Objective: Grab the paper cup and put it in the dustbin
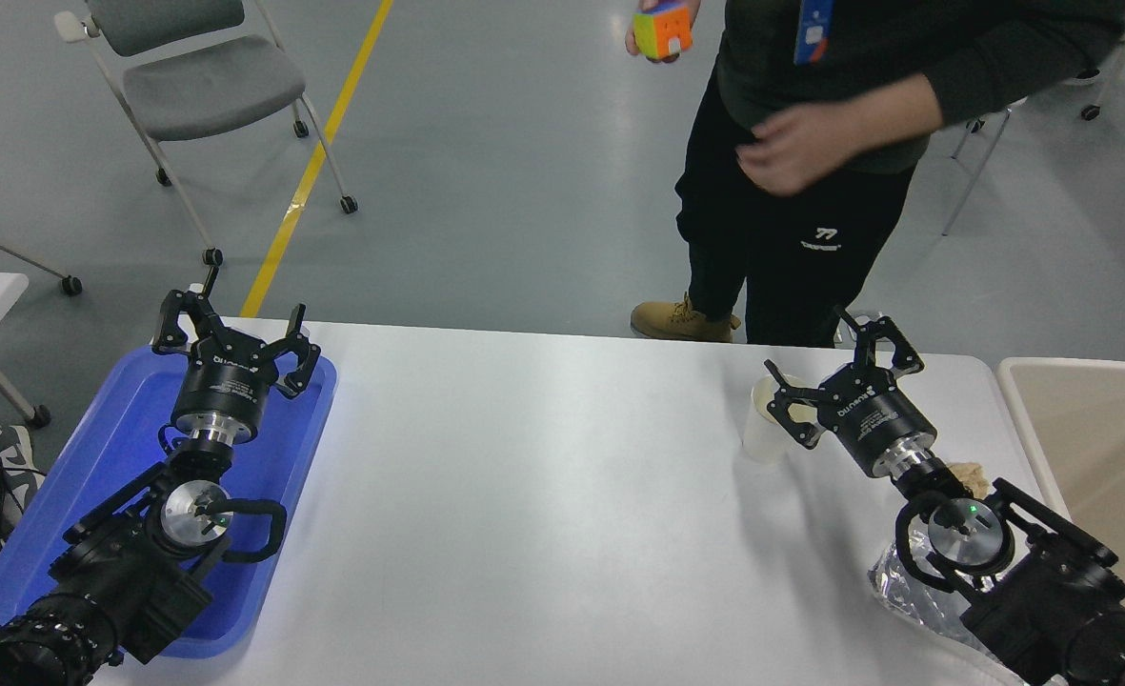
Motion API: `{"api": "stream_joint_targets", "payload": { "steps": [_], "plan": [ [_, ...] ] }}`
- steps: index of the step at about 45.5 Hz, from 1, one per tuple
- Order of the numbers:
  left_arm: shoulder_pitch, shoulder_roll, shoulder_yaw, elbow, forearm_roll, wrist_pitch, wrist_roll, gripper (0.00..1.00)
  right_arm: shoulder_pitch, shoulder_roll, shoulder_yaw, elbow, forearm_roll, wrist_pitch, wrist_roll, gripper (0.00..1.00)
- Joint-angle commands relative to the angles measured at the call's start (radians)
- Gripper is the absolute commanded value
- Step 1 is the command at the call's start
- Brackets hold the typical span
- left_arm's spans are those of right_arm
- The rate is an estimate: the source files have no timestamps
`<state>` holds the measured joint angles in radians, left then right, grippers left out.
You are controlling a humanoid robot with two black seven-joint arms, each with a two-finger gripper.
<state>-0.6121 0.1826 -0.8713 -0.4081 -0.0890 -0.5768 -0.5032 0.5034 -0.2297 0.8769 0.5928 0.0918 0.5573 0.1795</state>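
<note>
The wide middle of my white table (543, 495) lies bare, from the centre of the frame down to the bottom edge, open for passing. At lower left, my left gripper (233, 333), fingers spread, and its arm hang over the blue tray (76, 476), filling that corner. At right of centre, the paper cup (764, 424) stands just beside my right gripper (843, 372), whose fingers are spread around open air. Below it, a brown paper wad (970, 476) and crinkled foil tray (905, 591) crowd my right arm. The dustbin (1024, 410) rim borders the table's right edge. A person (810, 191) stands beyond the far edge, upper right.
</note>
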Motion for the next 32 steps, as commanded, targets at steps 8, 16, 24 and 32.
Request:
{"api": "stream_joint_targets", "payload": {
  "steps": [8,16,24,32],
  "plan": [
    [0.0,0.0,0.0,0.0,0.0,-0.001,0.0,1.0,0.012,0.001,-0.001,-0.002,0.0,0.001,0.0,1.0],
    [0.0,0.0,0.0,0.0,0.0,-0.001,0.0,1.0,0.014,0.001,-0.003,-0.002,-0.001,0.001,0.0,1.0],
    [0.0,0.0,0.0,0.0,0.0,-0.001,0.0,1.0,0.018,-0.002,-0.001,-0.002,-0.001,0.001,0.0,1.0],
    [0.0,0.0,0.0,-0.001,0.0,-0.001,0.0,1.0,0.046,-0.005,-0.003,0.001,-0.001,0.0,0.0,1.0]
  ]
}}
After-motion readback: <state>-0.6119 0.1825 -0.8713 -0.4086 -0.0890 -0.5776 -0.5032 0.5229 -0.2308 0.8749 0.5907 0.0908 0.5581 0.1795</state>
